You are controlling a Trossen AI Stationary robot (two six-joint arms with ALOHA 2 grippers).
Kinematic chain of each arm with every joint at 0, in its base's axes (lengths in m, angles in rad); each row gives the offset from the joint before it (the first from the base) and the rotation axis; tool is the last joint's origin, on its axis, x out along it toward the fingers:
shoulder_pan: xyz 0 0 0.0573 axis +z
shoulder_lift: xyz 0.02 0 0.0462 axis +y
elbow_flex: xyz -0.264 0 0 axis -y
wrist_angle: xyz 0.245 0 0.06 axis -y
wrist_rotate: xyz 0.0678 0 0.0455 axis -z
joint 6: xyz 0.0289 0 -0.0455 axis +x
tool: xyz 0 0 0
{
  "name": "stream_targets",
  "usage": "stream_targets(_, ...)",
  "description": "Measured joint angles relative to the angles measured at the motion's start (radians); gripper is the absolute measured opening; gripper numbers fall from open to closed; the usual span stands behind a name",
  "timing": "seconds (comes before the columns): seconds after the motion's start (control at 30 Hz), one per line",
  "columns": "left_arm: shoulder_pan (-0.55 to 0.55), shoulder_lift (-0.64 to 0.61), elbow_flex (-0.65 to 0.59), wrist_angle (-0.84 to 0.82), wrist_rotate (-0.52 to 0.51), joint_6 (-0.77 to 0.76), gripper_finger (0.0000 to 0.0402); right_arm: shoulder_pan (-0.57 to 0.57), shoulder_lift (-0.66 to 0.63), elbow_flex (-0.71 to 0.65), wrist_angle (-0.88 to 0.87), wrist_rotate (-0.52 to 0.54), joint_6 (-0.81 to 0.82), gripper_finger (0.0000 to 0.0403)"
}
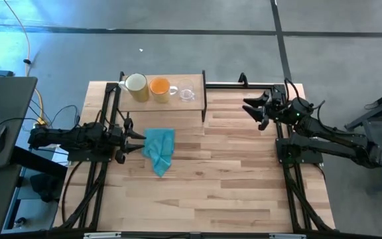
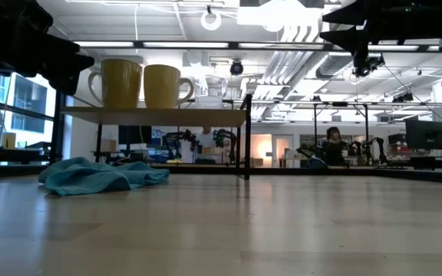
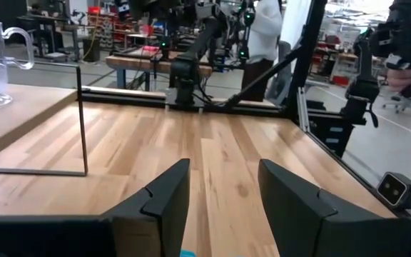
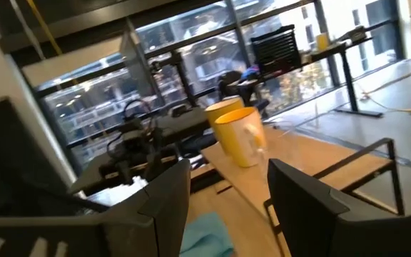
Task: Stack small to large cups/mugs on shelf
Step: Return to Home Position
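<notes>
Two grippers, both empty, fingers apart: left gripper (image 1: 138, 141) at the table's 9 o'clock, beside teal cloth (image 1: 159, 149); right gripper (image 1: 249, 108) at 2 o'clock. Shelf (image 1: 174, 105), 11 o'clock: cream mug (image 1: 136, 83), orange mug (image 1: 159, 86), glass cup (image 1: 187, 93), side by side. Low view alone: seated person (image 2: 332, 139).

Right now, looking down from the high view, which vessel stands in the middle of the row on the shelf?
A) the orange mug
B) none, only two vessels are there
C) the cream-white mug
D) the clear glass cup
A: on the shelf, the orange mug stands between the cream-white mug and the clear glass cup.
</notes>
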Motion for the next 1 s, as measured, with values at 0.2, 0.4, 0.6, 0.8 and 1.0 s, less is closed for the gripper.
stream_targets(0.2,0.000,0.000,0.000,0.001,-0.020,0.000,0.0154,0.000,-0.001,0.000,-0.030,-0.073,-0.082,0.0181)
stream_targets(0.4,0.000,0.000,0.000,0.001,-0.038,0.000,0.0154,0.010,-0.001,0.000,-0.045,-0.091,-0.101,0.0181)
stream_targets(0.6,0.000,0.000,0.000,0.004,-0.061,0.000,0.0154,0.170,0.014,0.000,-0.037,0.000,-0.246,0.0181)
stream_targets(0.8,0.000,0.000,0.000,0.004,-0.061,-0.001,0.0154,0.339,0.051,0.000,0.009,0.120,-0.365,0.0181)
stream_targets(1.0,0.000,0.000,0.000,0.004,-0.060,-0.002,0.0154,0.416,0.058,0.000,0.000,0.205,-0.494,0.0181)
